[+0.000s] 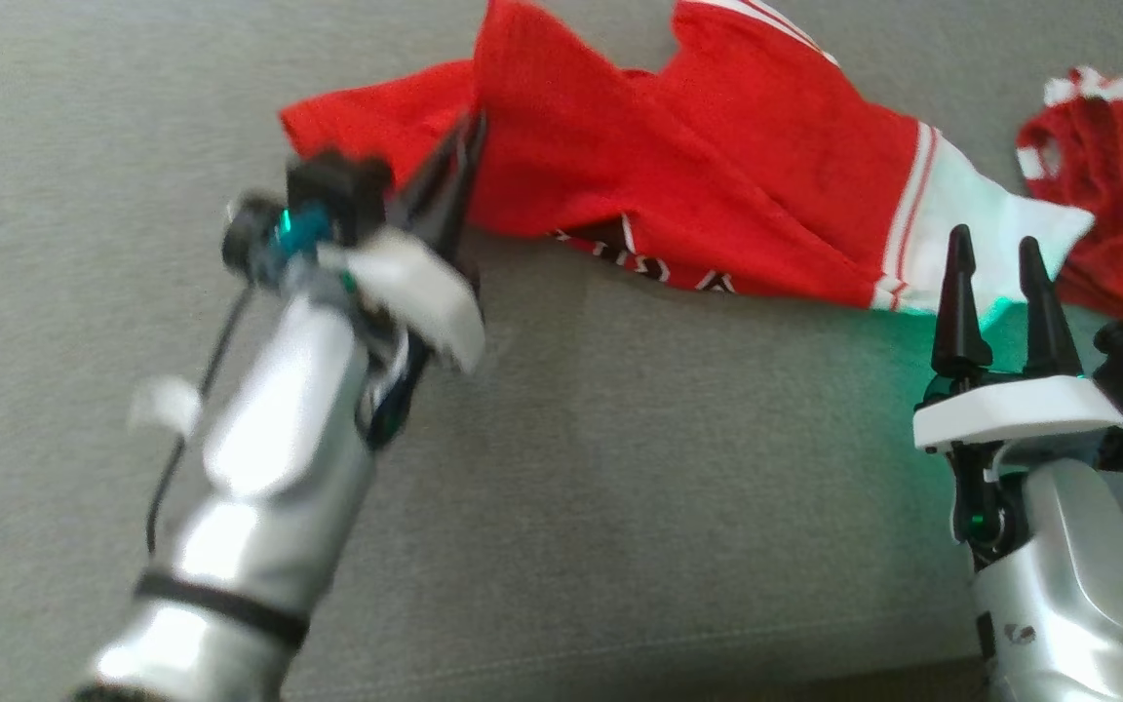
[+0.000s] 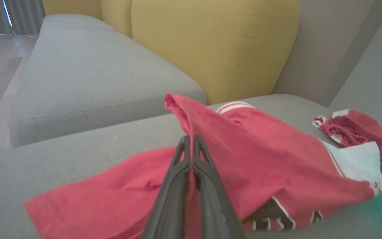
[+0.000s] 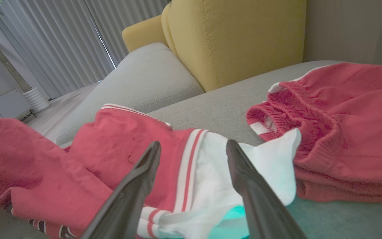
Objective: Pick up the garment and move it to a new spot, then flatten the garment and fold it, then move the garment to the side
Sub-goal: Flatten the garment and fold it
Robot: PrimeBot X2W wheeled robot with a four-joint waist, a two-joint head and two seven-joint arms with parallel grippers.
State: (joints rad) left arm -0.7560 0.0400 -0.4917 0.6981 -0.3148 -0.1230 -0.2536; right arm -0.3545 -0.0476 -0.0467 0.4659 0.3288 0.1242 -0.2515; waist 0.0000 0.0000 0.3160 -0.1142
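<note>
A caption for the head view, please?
Left gripper, jaws shut on a red shirt on the grey sofa; right gripper, jaws open.

Grey sofa seat (image 1: 620, 487), red-and-white garment (image 1: 717, 175) sprawled on it, second red garment (image 1: 1117, 195) just beside

The garment (image 1: 717, 146) bears partly hidden lettering (image 1: 688, 278), too folded to read.

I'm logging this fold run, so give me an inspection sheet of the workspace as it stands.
Surface: grey sofa seat, bare in front.
Job's things: red garment with white sleeve, crumpled, one fold raised.
Clutter: knit garment, also red, at the right.
Claws: left claw shut on the red garment; right claw open at the white sleeve.
Cables: black cable beside left forearm.
Surroundings: yellow backrest, grey curtains.
</note>
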